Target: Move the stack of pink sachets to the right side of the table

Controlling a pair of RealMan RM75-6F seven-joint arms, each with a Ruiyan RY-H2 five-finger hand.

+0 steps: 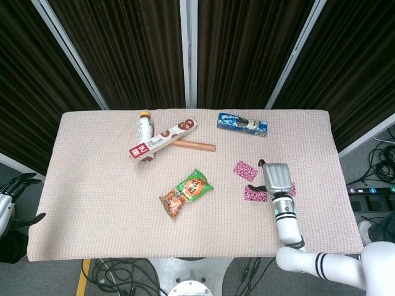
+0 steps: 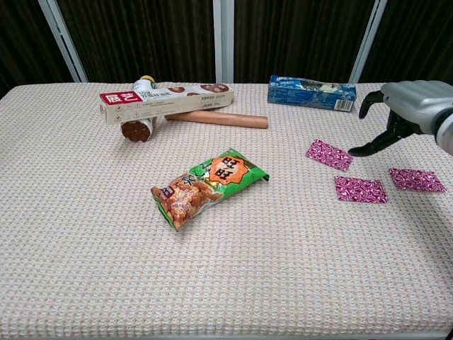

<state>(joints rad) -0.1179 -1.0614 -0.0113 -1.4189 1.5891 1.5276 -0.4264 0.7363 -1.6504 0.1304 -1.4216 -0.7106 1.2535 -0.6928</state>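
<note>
Fingers [image 2: 371,147] of right hand [image 2: 409,99] curled apart, empty, raised above pink sachets [image 2: 361,189]. Sachets lying flat and separate near right edge of bench [image 2: 85,234]. Left hand [image 1: 11,197] beyond left edge, fingers spread.

Three pink sachets [image 2: 361,189] with a white pattern lie flat and apart on the table's right half. One [image 2: 329,154] sits farther back, another [image 2: 417,179] nearest the right edge.
</note>
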